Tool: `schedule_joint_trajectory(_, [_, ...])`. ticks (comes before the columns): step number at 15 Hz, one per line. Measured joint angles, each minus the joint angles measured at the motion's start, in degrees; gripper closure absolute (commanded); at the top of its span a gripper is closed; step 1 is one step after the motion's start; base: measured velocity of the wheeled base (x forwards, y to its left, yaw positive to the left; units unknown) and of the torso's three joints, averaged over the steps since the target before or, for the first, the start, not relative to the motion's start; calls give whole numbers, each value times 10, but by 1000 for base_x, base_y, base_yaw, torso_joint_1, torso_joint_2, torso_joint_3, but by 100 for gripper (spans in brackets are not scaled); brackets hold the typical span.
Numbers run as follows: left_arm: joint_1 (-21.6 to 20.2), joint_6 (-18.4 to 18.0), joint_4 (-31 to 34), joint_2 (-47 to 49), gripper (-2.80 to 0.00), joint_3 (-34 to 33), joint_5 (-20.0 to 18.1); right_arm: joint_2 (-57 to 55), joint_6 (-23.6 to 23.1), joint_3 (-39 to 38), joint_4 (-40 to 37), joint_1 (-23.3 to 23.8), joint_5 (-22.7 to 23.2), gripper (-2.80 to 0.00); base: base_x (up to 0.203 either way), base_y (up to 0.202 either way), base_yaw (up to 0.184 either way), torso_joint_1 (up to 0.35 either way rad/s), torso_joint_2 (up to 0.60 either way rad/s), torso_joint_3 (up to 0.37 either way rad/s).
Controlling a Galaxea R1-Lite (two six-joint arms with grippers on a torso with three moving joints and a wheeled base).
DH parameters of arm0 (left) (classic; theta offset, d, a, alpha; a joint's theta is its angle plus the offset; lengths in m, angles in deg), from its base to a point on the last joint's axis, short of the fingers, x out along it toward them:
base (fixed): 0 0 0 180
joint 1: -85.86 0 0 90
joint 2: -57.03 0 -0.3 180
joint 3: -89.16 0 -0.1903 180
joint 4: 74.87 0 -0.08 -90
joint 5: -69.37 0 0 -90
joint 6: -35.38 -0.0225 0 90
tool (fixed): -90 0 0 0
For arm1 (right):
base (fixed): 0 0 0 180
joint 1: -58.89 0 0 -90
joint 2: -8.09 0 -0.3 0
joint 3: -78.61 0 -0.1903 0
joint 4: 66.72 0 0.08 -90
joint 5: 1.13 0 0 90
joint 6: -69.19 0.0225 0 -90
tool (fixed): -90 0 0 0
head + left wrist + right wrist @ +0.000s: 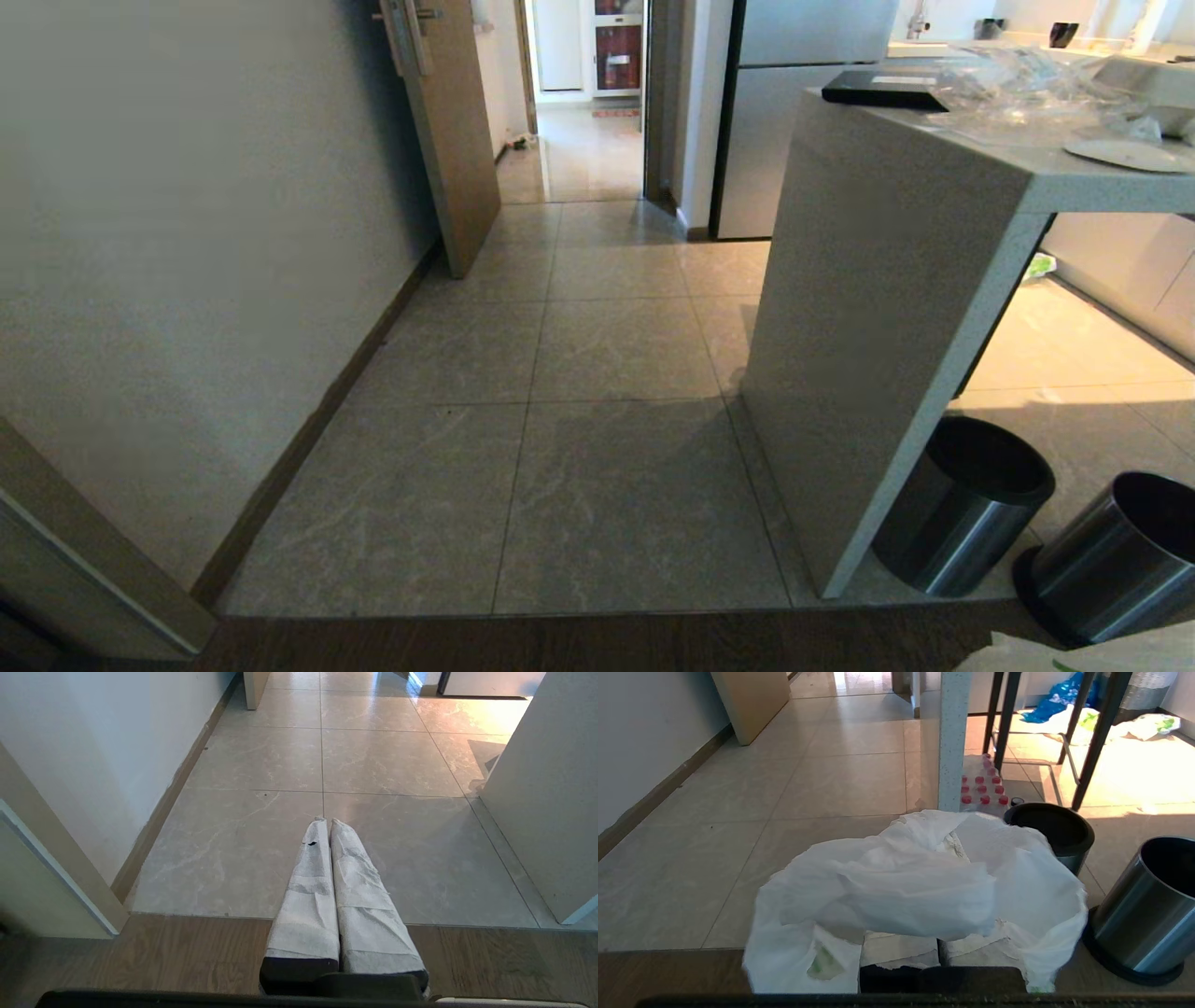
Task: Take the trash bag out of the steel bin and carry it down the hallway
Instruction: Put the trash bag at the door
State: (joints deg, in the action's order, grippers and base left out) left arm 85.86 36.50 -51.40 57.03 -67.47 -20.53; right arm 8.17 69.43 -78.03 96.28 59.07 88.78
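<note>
With its fingers pressed together on the white plastic, the right gripper pinches the trash bag, which drapes over and around the claw and hides the fingertips. Just beside the claw, to its right, stands a steel bin; a second bin stands ahead of it, near a pack of red-capped bottles. The left gripper, its wrapped fingers touching and holding nothing, hovers over the hallway tiles.
</note>
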Motion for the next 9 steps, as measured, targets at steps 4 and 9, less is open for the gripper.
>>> schedule_joint_trajectory(4, [0,1,-2,0,0,0,0,0,0,0,0,0,0,0,52,0,0,2,0,3])
schedule_joint_trajectory(9, [0,2,-2,0,0,0,1,0,0,0,0,0,0,0,188,0,0,4,2,3])
